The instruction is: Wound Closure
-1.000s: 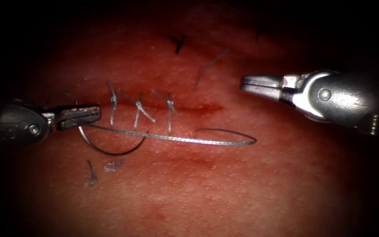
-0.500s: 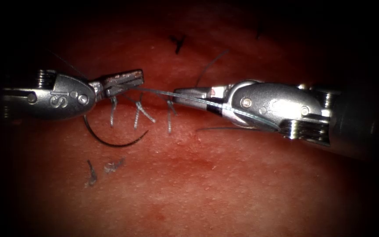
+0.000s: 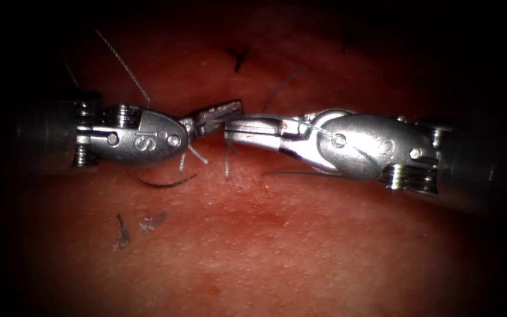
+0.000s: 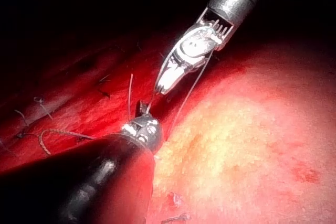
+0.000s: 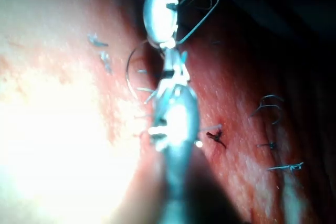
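Meeting tip to tip over the cut [image 3: 265,144], left tool [image 3: 221,114] fingers clamping thread [image 3: 125,67], right tool [image 3: 239,129] fingers closed.

Two end effectors meeting tip to tip

The left end effector [image 3: 221,114] is reaching in from the picture's left, its wrist lying nearly level and its tip angling slightly upward; its jaws are sitting closed. The right end effector [image 3: 236,128] is reaching in from the picture's right, its shaft and wrist sloping gently up toward its tip, its jaws also pressing together. The two tips are sitting just beside each other, the left tip lying a little above the right one, with both wrists facing each other head-on.
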Controlling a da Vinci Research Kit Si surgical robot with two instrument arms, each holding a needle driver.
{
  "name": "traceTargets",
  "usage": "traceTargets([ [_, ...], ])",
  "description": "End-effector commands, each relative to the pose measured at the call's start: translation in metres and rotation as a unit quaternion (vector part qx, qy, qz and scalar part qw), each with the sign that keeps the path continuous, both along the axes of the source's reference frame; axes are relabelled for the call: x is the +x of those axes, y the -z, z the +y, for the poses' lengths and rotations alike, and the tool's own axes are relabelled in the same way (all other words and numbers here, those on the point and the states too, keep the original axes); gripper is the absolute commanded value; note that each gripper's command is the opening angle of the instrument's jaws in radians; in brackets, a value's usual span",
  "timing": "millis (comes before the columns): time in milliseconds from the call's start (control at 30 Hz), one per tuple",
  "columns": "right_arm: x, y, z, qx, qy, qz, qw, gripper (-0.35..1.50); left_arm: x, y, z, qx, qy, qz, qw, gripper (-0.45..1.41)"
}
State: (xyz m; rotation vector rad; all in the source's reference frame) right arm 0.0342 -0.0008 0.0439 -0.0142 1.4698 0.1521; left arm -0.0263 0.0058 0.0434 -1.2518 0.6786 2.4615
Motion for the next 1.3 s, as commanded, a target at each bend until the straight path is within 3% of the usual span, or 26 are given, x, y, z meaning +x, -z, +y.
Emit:
traceTargets([
  [33, 0.0009, -0.0003, 0.0005, -0.002, -0.004, 0.002, 1.000, -0.35, -0.0007, -0.0003, 0.0005, -0.003, 0.001, -0.001, 1.000, -0.45],
  [133, 0.0011, -0.0003, 0.0006, 0.001, -0.053, -0.008, 0.999, -0.35, -0.0011, -0.0003, -0.0008, -0.003, -0.002, 0.004, 1.000, -0.45],
  [167, 0.0011, -0.0004, 0.0007, 0.007, -0.065, -0.012, 0.998, -0.21, -0.0011, -0.0001, -0.0011, -0.003, -0.003, 0.004, 1.000, -0.45],
  [233, 0.0013, -0.0005, 0.0008, 0.016, -0.085, -0.017, 0.996, 0.22, -0.0010, 0.0003, -0.0015, 0.001, -0.006, 0.007, 1.000, -0.45],
  [300, 0.0015, -0.0006, 0.0008, 0.019, -0.104, -0.037, 0.994, 0.41, -0.0011, 0.0007, -0.0019, 0.001, -0.005, 0.009, 1.000, -0.45],
  [333, 0.0016, -0.0007, 0.0008, 0.020, -0.112, -0.048, 0.992, 0.59, -0.0011, 0.0009, -0.0021, 0.003, -0.003, 0.009, 1.000, -0.45],
  [400, 0.0020, -0.0009, 0.0009, 0.020, -0.122, -0.069, 0.990, 0.81, -0.0015, 0.0018, -0.0030, -0.002, -0.006, 0.023, 1.000, -0.45],
  [533, 0.0026, -0.0014, 0.0013, 0.023, -0.121, -0.103, 0.987, 1.01, -0.0012, 0.0037, -0.0037, -0.013, -0.009, 0.057, 0.998, -0.45],
  [633, 0.0028, -0.0016, 0.0011, 0.025, -0.111, -0.130, 0.985, 1.03, -0.0003, 0.0049, -0.0038, -0.017, -0.002, 0.071, 0.997, -0.45],
  [700, 0.0027, -0.0022, 0.0005, 0.030, -0.075, -0.174, 0.981, 0.98, 0.0015, 0.0064, -0.0031, -0.020, 0.010, 0.090, 0.996, -0.45],
  [900, 0.0027, -0.0045, -0.0005, 0.030, -0.036, -0.222, 0.974, 0.98, 0.0039, 0.0086, -0.0006, -0.040, 0.016, 0.100, 0.994, -0.45],
  [1100, 0.0031, -0.0062, -0.0013, 0.044, 0.006, -0.189, 0.981, 1.01, 0.0024, 0.0088, 0.0012, -0.053, -0.001, 0.097, 0.994, -0.45],
  [1300, 0.0036, -0.0073, -0.0023, 0.056, 0.057, -0.172, 0.982, 0.96, -0.0008, 0.0067, 0.0039, -0.046, -0.040, 0.118, 0.991, -0.45],
])
